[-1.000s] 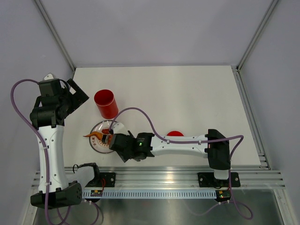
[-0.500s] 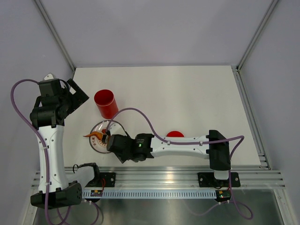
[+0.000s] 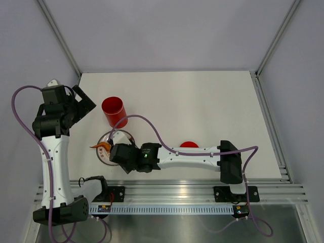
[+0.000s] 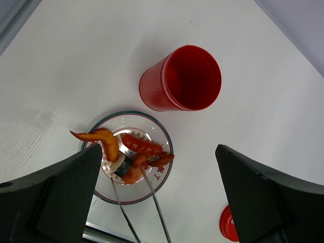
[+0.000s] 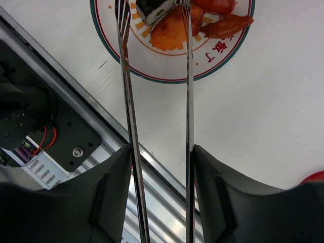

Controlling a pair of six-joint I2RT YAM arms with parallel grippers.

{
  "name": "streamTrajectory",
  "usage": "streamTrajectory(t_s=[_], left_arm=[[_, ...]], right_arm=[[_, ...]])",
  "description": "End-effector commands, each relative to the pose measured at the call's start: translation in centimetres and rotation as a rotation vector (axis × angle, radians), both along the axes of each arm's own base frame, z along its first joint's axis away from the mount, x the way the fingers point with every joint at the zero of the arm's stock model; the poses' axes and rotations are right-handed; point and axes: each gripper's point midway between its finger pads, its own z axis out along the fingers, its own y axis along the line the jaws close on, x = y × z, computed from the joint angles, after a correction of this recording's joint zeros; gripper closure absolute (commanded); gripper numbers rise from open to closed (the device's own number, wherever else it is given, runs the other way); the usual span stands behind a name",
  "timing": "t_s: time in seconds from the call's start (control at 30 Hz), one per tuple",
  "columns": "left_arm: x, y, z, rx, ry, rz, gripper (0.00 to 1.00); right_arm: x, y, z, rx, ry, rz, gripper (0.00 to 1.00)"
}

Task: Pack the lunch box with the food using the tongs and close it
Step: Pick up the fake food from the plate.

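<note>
The red lunch box (image 3: 114,111) (image 4: 182,78) stands upright and uncovered just behind the clear plate (image 3: 103,155) (image 4: 167,143). Its red lid (image 3: 189,144) (image 4: 229,225) lies flat to the right. The food sits on the plate: a red sausage (image 4: 142,145), an orange wing-like piece (image 4: 104,142), a black-and-white roll (image 5: 154,7) and an orange piece (image 5: 169,33). My right gripper (image 3: 119,153) (image 5: 159,152) is shut on the silver tongs (image 5: 126,101) (image 4: 152,202). The tongs' tips spread over the plate, one on each side of the orange piece. My left gripper (image 3: 83,104) (image 4: 158,148) hangs open high above, holding nothing.
The metal rail (image 3: 202,192) (image 5: 76,126) runs along the table's near edge, just below the plate. The right arm's forearm (image 3: 192,157) lies across the table in front of the lid. Slanted frame posts (image 3: 63,43) bound the back corners.
My right arm has slid left toward the plate, carrying the tongs' tips further over the food. The left arm, lunch box and lid have not moved.
</note>
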Motion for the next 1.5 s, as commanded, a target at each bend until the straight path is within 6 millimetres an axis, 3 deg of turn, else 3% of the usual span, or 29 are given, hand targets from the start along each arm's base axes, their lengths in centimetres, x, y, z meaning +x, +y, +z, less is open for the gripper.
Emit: streamTrajectory(t_s=[0.0, 0.5, 0.87, 1.2, 1.33, 1.47], left_arm=[[0.3, 0.1, 0.9, 0.016, -0.04, -0.018, 0.01], [0.3, 0.2, 0.9, 0.024, -0.037, -0.015, 0.01], [0.3, 0.3, 0.8, 0.026, -0.037, -0.011, 0.01], [0.3, 0.3, 0.7, 0.026, -0.034, -0.012, 0.01], [0.3, 0.3, 0.6, 0.023, -0.033, -0.014, 0.01], [0.4, 0.3, 0.4, 0.021, -0.029, -0.013, 0.01]], right_arm=[[0.5, 1.1, 1.4, 0.026, -0.045, 0.004, 0.43], [1.4, 1.8, -0.4, 0.002, -0.044, 0.002, 0.42], [1.9, 2.4, -0.5, 0.001, -0.055, 0.013, 0.46], [1.8, 2.3, 1.7, 0.037, -0.061, 0.028, 0.64], [1.5, 2.2, 3.0, 0.069, -0.056, 0.041, 0.84], [1.5, 1.9, 4.3, 0.1, -0.062, 0.042, 0.93]])
